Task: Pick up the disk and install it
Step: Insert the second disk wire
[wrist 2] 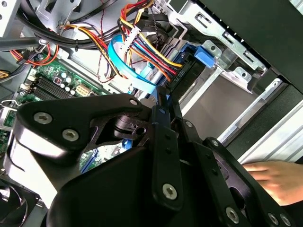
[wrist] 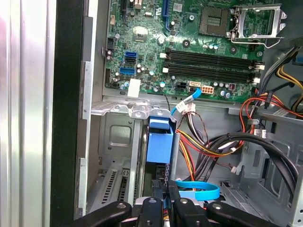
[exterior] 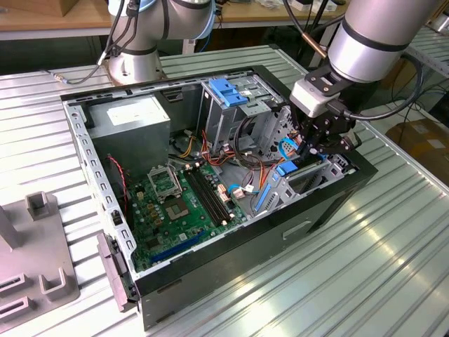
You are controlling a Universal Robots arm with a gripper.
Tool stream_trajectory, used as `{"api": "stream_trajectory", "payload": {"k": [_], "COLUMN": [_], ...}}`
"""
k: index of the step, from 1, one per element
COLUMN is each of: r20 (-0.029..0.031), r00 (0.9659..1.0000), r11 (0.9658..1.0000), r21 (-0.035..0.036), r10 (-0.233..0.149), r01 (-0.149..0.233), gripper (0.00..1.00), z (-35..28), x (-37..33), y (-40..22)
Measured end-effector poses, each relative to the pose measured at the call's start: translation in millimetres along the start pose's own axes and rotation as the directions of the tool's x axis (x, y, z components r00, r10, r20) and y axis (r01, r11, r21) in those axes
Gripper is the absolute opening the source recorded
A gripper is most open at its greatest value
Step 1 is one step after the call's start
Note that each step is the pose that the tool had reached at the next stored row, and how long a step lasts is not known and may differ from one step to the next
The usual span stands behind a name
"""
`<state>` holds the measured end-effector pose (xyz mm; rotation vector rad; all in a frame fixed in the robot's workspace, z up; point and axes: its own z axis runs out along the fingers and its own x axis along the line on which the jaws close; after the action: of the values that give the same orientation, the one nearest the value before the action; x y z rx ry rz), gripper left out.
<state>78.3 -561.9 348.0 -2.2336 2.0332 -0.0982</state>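
case (exterior: 210, 281) open on table (exterior: 365, 267), motherboard (exterior: 179, 203) inside toward exterior view's left, drive cage (exterior: 235, 98) at far side, gripper (exterior: 316, 144) inside at right, over disk (wrist: 159, 144) standing on edge

Exterior view: camera off arm, high up, looks down at angle on open black metal computer case (exterior: 330, 203) lying on ribbed metal table (exterior: 393, 274), whole case in shot, robot base far behind. First wrist view: rides arm, close, looks straight down past black gripper (wrist: 168, 208) at green motherboard (wrist: 189, 47). Second wrist view: super close, gripper linkage (wrist 2: 161, 118) up front. Both wrist views share coloured cable bundle (wrist: 208, 142) (wrist 2: 151, 47).
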Motion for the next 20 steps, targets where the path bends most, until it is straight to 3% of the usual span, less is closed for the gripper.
{"api": "stream_trajectory", "payload": {"k": [18,20], "r20": [0.0035,0.0033], "r00": [1.0000,1.0000], "r11": [1.0000,1.0000], "r21": [0.0004,0.0003], "r10": [0.000,0.000], "r01": [0.000,0.000], "gripper": [0.16,0.23], "z": [7.6,7.5], "x": [-0.8,-0.7], "y": [0.9,0.8]}}
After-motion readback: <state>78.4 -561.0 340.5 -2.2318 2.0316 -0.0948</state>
